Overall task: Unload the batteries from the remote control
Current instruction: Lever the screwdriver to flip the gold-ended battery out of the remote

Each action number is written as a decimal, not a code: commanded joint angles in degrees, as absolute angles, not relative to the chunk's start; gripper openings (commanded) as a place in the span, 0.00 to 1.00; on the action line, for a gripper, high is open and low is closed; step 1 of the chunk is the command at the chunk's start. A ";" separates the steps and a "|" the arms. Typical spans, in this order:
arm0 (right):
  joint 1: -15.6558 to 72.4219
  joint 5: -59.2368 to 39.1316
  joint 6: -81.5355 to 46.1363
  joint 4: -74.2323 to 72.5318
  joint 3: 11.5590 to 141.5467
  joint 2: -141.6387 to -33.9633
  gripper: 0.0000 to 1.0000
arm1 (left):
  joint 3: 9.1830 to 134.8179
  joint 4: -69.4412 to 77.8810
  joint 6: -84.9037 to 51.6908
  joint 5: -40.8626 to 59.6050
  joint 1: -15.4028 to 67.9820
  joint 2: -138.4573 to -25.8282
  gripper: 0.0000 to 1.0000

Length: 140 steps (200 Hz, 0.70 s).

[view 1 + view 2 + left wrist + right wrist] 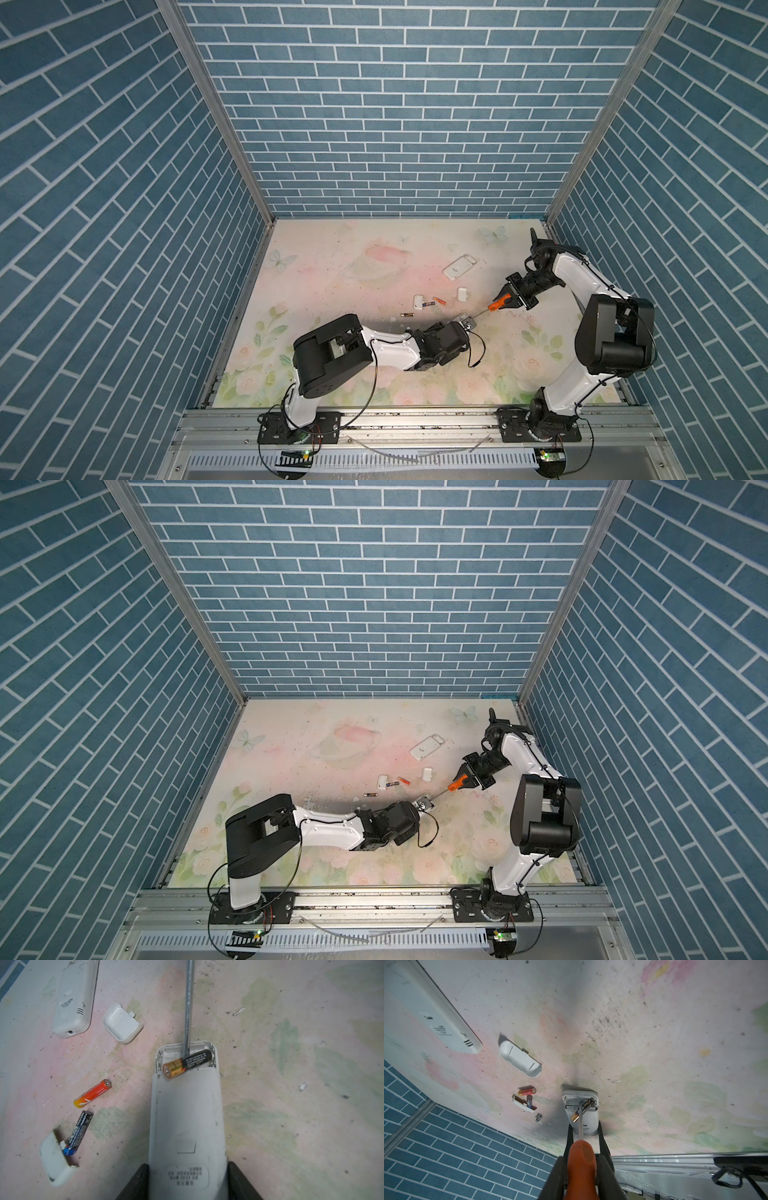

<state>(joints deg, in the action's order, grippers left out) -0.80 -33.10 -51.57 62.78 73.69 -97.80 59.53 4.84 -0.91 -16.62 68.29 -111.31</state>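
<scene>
The left hand [187, 1185] is clamped on the sides of a white remote [186, 1122], which lies back up with its compartment open. One battery [187, 1063] lies askew there, its black end in the compartment and its gold end riding over the rim onto the remote's back. The right hand [581, 1180] is clamped on the orange handle of a screwdriver [581, 1157], whose tip meets that battery (whether it goes under it I cannot tell). Three more lie loose on the worktop [291, 1105] beside the remote: an orange cell [92, 1093], a dark blue cell [78, 1133] touching a white cover [55, 1161], and, in both top views, a dark cell [408, 316] further left. A second cover [122, 1022] and a second remote [72, 997] lie beyond.
</scene>
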 commanded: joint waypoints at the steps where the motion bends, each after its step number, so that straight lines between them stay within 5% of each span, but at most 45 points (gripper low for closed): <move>1: 0.22 -32.77 -49.70 64.61 75.45 -96.43 0.00 | 54.77 -9.49 -1.67 -10.10 69.34 -117.62 0.23; 140: 0.44 -30.70 -47.48 67.54 77.86 -93.99 0.00 | 54.05 -10.01 -4.90 -9.87 67.51 -118.28 0.23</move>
